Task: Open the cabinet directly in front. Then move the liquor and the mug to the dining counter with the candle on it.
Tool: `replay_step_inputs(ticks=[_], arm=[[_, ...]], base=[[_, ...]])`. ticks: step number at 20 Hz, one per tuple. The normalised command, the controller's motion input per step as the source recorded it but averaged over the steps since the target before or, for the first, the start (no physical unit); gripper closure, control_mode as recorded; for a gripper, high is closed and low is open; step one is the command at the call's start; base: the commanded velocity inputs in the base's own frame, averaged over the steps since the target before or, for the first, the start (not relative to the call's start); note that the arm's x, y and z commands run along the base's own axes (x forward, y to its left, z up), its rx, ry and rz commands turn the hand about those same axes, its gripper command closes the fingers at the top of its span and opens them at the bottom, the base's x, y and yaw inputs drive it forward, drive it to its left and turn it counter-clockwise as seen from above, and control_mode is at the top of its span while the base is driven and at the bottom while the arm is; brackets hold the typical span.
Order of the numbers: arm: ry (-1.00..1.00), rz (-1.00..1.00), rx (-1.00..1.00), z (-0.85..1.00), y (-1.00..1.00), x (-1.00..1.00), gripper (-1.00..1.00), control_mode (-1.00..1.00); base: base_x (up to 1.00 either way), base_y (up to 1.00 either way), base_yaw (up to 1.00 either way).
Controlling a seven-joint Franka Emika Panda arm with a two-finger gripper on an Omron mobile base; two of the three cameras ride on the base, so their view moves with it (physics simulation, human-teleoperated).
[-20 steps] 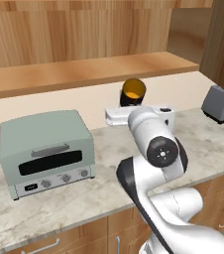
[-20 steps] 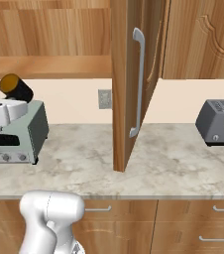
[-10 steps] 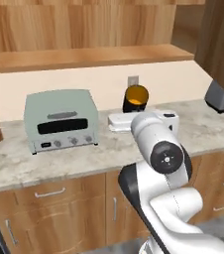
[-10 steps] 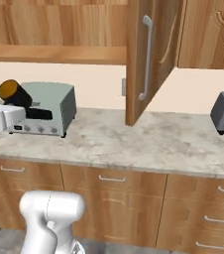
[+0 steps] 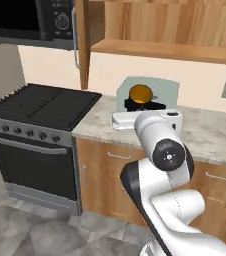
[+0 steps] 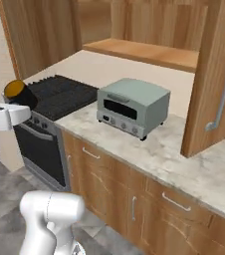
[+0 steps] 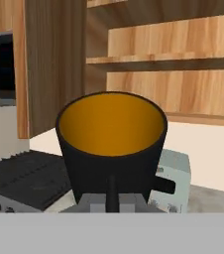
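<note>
My gripper (image 5: 141, 106) is shut on the mug (image 5: 140, 94), a black mug with a yellow-orange inside, and holds it tilted in the air ahead of the arm. In the right base view the mug (image 6: 17, 92) hangs at the far left above the floor, with the gripper (image 6: 21, 103) under it. The hand view has the mug (image 7: 111, 144) close up, its dark handle between the grey fingers. The cabinet stands open: its left door (image 5: 82, 42) and right door (image 6: 216, 79) swing outward, and bare shelves (image 7: 173, 62) show inside. The liquor, the dining counter and the candle are out of view.
A black stove (image 5: 40, 106) stands left of the marble wall counter (image 6: 184, 159), under a dark microwave (image 5: 35, 20). A pale green toaster oven (image 6: 132, 107) sits on that counter. Wood drawers (image 6: 134, 199) run below, and grey floor (image 5: 45, 235) lies in front.
The base has moved, so both base views have shifted: the stove and microwave have come into view and the counter stands farther off. The mug stays in my shut gripper.
</note>
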Motion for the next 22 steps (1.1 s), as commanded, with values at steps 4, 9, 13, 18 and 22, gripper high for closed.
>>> replay_step_inputs(ticks=[4,9,13,18,22], arm=[[0.00,0.00,0.00,0.00,0.00,0.00,1.00,1.00],[0.00,0.00,0.00,0.00,0.00,0.00,1.00,1.00],[0.00,0.00,0.00,0.00,0.00,0.00,1.00,1.00],[0.00,0.00,0.00,0.00,0.00,0.00,1.00,1.00],[0.00,0.00,0.00,0.00,0.00,0.00,1.00,1.00]], base=[[0.00,0.07,0.96],[0.00,0.09,0.95],[0.00,0.08,0.96],[0.00,0.07,0.97],[0.00,0.07,0.98]])
